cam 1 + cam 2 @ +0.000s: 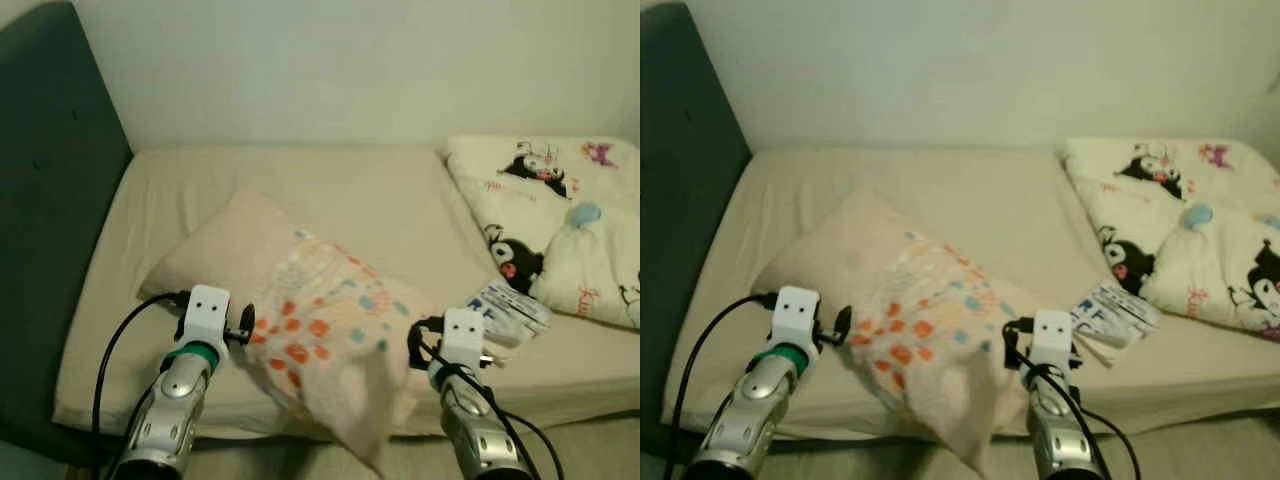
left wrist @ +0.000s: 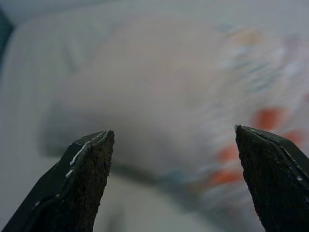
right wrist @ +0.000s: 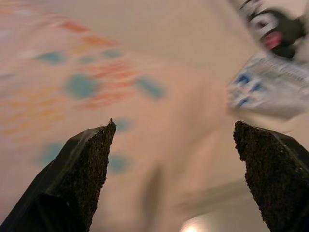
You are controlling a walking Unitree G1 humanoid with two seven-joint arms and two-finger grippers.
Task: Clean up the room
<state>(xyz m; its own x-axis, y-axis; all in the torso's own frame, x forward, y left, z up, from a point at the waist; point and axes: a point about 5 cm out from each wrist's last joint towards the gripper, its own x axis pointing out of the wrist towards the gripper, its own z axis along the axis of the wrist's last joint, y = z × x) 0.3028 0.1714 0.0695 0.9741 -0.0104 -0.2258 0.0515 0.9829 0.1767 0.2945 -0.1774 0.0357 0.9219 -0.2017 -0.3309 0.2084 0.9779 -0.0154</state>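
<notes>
pillow (image 1: pixel 300 320) (patterned) between 2 hands

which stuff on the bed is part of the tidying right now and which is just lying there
In hand:
pillow, hanging over the bed's front edge
left gripper, open, facing it
right gripper, open, facing it

Lying about:
cartoon blanket, bunched on the right
white and blue packet beside it
mattress
headboard

A bedroom in a home. A bed (image 1: pixel 380 200) with a plain beige sheet stands against a pale, bare wall (image 1: pixel 350 60), with a dark padded headboard (image 1: pixel 50 200) at one end. A pink pillow (image 1: pixel 300 310) printed with orange and blue shapes lies on the mattress, and a cream quilt (image 1: pixel 560 220) with cartoon characters is bunched at the far side.
</notes>
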